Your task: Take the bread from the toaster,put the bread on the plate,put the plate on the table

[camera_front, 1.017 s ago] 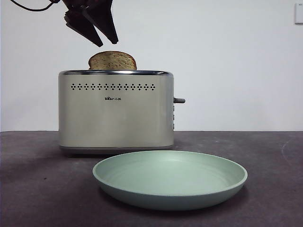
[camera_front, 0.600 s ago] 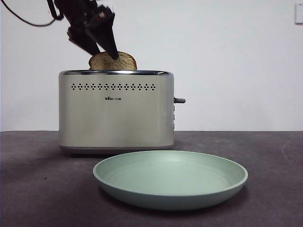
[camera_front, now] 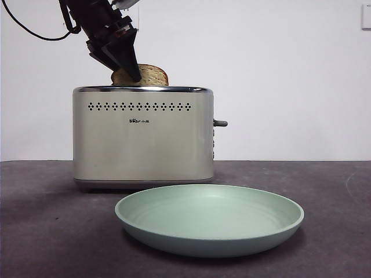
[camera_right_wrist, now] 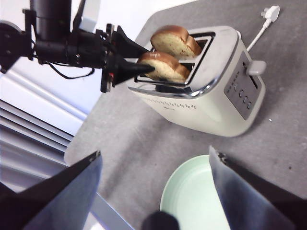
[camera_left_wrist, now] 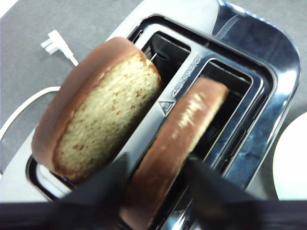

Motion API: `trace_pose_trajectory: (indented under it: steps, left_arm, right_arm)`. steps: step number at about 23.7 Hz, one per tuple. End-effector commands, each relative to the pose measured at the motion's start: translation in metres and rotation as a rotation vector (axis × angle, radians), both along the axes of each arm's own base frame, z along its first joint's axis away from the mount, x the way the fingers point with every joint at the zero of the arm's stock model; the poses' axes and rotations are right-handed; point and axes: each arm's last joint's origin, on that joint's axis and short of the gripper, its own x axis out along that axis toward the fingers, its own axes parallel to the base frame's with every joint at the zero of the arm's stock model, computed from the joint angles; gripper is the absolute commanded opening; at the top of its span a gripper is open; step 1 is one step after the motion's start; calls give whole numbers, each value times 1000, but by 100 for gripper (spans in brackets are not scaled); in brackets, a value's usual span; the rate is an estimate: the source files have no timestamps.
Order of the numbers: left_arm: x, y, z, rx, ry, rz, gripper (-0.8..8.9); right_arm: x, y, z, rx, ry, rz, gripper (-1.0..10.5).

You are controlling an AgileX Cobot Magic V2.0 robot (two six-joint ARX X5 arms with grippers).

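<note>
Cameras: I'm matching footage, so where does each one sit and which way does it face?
Front view: low at table height, looking level across the plate at the toaster; the left gripper comes down from the upper left.
Left wrist view: above the toaster, looking down into its slots; its own jaws straddle the bread.
Right wrist view: high to one side, looking down; its own open jaws frame the plate.
All three share toaster and bread.

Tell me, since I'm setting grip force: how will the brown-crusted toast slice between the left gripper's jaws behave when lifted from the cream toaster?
The brown-crusted toast slice stands upright in its slot without drooping, so it is probably stiff. Its porous-looking crumb suggests it is light and may crumble under a hard squeeze. The left gripper straddles its edge, so the slice may pivot as it leaves the cream toaster.
</note>
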Motion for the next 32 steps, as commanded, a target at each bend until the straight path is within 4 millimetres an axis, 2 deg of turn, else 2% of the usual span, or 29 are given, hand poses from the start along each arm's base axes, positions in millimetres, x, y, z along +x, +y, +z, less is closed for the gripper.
trace_pose_trajectory:
  steps: [1, 8, 15, 18, 25, 32]
  left_arm:
    - [-3, 2, 9, -13, -20, 13, -8]
    - [-34, 10, 75, -123, -89, 90, -7]
    - [-93, 27, 153, -242, -195, 133, -8]
    - [-120, 35, 175, -304, -223, 150, -7]
    - [-179, 53, 204, -440, -242, 114, -7]
    - [-220, 57, 212, -483, -208, 13, -7]
  right_arm:
    - [0, 0, -1, -47, -13, -18, 378]
    - [-2, -3, -8, -149, 31, -102, 378]
    - [-2, -6, -14, -245, 56, -141, 378]
    - [0, -6, -19, -272, 86, -137, 378]
    - [21, -3, -39, -313, 200, -94, 378]
    - [53, 5, -70, -338, 335, -44, 378]
